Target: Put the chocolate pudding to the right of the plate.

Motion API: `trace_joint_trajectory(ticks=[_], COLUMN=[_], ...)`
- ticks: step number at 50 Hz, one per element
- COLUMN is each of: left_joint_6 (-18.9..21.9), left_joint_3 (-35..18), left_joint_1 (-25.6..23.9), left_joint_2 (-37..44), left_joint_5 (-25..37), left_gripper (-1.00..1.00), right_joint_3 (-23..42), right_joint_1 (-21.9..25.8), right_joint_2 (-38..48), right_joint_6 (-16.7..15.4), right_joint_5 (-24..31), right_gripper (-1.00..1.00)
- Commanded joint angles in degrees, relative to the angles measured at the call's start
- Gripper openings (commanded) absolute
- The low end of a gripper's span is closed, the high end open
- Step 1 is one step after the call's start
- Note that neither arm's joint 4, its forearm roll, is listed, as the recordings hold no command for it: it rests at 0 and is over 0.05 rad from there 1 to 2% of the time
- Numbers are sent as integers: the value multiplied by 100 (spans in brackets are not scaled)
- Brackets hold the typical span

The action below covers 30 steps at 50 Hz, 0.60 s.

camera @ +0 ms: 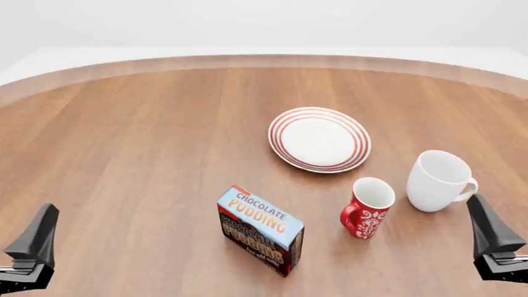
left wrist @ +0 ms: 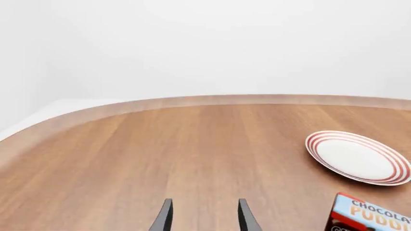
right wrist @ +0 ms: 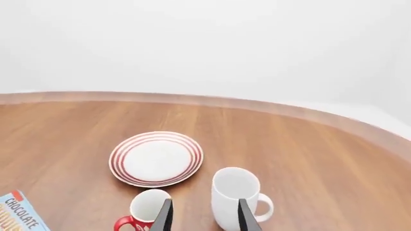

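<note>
In the left wrist view, the two dark fingertips of the left gripper (left wrist: 204, 219) are seen parted with bare wood between them, nothing held. A round white plate with concentric red rings (left wrist: 357, 157) lies farther out on the brown wooden table (left wrist: 160, 159), and a corner of the small rectangular chocolate pudding carton with its light blue top (left wrist: 369, 216) is cut by the frame edge.

In the front view, the carton (camera: 261, 230) stands on the table nearer the camera than the plate (camera: 319, 139) and to its left, well apart from it. A red patterned mug (camera: 367, 208) and a larger white mug (camera: 439, 180) stand to the right, near the plate's near-right edge. The left gripper (camera: 33, 247) and the right gripper (camera: 493, 240) are seen at the lower corners, the left well apart from every object, the right close to the white mug.

In the right wrist view, the right gripper's (right wrist: 204, 219) fingertips are parted and empty, with the red mug (right wrist: 144, 211) and white mug (right wrist: 237, 197) just beyond them and the plate (right wrist: 156, 158) behind.
</note>
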State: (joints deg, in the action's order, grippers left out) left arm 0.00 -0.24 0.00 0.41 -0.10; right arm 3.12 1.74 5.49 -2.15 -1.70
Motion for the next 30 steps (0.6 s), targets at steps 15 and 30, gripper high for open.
trace_joint_trajectory(ticks=[15, 30], left_joint_6=[0, 0], left_joint_3=[0, 0], left_joint_1=[0, 0], left_joint_2=[1, 1], left_joint_5=[0, 0], left_gripper=[100, 100], right_joint_3=[1540, 2835], right_joint_1=[522, 1141], right_joint_2=[903, 2610], right_joint_6=[-117, 110], right_joint_5=[548, 892], right_gripper=[100, 100])
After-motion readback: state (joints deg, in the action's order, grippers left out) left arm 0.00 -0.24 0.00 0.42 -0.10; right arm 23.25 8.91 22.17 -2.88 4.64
